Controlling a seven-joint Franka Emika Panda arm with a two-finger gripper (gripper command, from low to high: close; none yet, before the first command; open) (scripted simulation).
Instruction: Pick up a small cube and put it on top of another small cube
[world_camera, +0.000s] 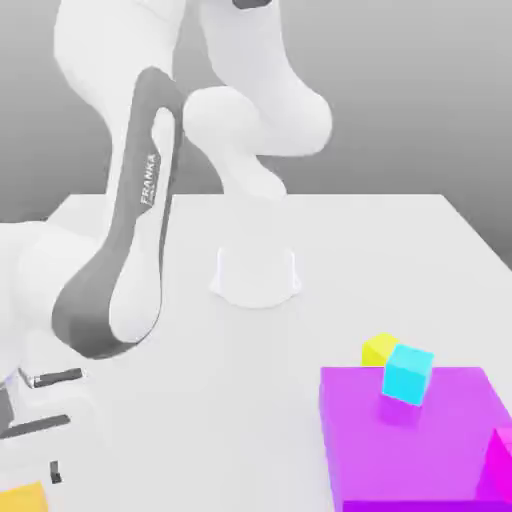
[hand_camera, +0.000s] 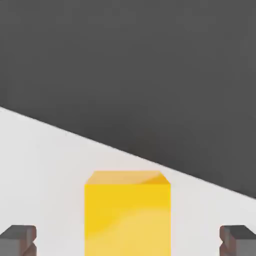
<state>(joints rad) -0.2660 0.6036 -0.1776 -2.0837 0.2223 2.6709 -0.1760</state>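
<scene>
The small orange-yellow cube (hand_camera: 127, 212) rests on the white table, and its corner also shows at the bottom left of the exterior view (world_camera: 22, 497). My gripper (hand_camera: 128, 241) is open, with its dark fingertips (hand_camera: 18, 240) standing wide on either side of the cube and apart from it. The small cyan cube (world_camera: 407, 373) sits at the far edge of the big magenta block's top (world_camera: 400, 450), on the exterior view's right.
A paler lemon-yellow cube (world_camera: 379, 348) stands just behind the cyan one. My white arm (world_camera: 130, 250) fills the exterior view's left. A low white round mount (world_camera: 256, 276) sits mid-table. The table's edge (hand_camera: 125, 152) runs close beyond the orange-yellow cube.
</scene>
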